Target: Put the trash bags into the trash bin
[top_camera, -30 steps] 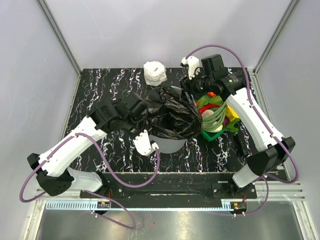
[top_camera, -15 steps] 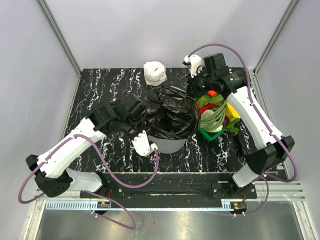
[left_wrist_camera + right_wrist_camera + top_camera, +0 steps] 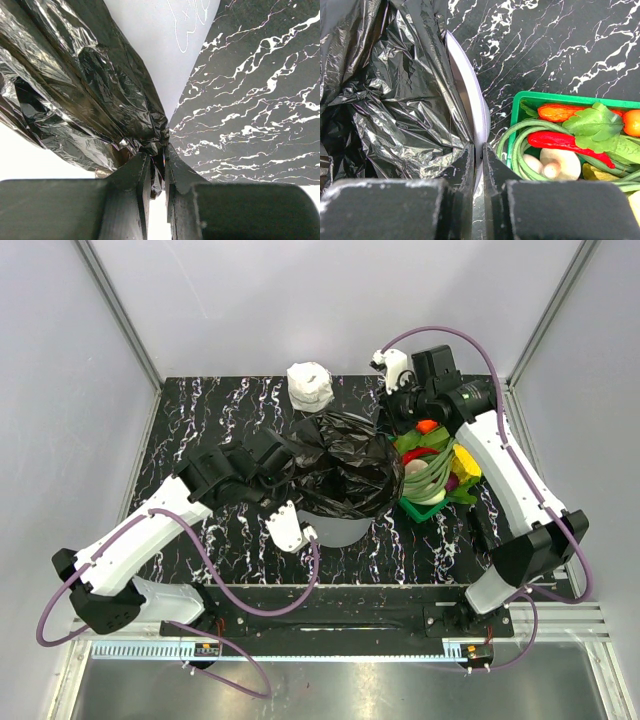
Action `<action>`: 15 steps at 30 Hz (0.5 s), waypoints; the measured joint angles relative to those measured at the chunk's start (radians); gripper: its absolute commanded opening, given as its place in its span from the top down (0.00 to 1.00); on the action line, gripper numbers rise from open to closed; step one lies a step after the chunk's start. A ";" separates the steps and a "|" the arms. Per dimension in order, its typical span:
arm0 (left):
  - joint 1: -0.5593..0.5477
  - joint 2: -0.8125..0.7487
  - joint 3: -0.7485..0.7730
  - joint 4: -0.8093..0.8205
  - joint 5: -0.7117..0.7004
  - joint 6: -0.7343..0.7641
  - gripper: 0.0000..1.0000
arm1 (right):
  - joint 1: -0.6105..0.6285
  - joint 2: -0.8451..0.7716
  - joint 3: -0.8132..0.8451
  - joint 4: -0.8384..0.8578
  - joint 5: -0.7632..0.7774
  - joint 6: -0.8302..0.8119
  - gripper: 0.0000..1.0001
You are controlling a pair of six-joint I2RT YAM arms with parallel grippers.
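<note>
A glossy black trash bag is draped over the mouth of the light-grey trash bin at the table's middle. My left gripper is at the bag's left side. In the left wrist view it is shut on a pinch of the bag's film, with the bin's wall behind. My right gripper is at the bin's far right. In the right wrist view it is shut at the bag's edge, with the bin's rim behind.
A green basket of vegetables stands right beside the bin, its rim close to my right fingers. A small white wrapped roll sits at the back, just beyond the bag. The table top is black marble with grey walls around.
My right gripper's jaws have closed at the bag's edge after shifting slightly right. The bag has spread rounder over the bin's mouth. The left gripper has kept its hold.
</note>
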 measured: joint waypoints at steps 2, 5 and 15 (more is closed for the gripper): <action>-0.001 0.000 -0.002 0.008 0.000 -0.001 1.00 | -0.011 0.003 0.000 -0.003 -0.014 0.000 0.94; -0.001 0.000 -0.004 0.015 0.000 -0.002 1.00 | -0.028 0.006 0.000 -0.009 -0.043 0.002 0.94; -0.002 0.000 -0.004 0.015 0.000 -0.002 1.00 | -0.092 0.023 0.019 -0.026 -0.181 0.034 0.87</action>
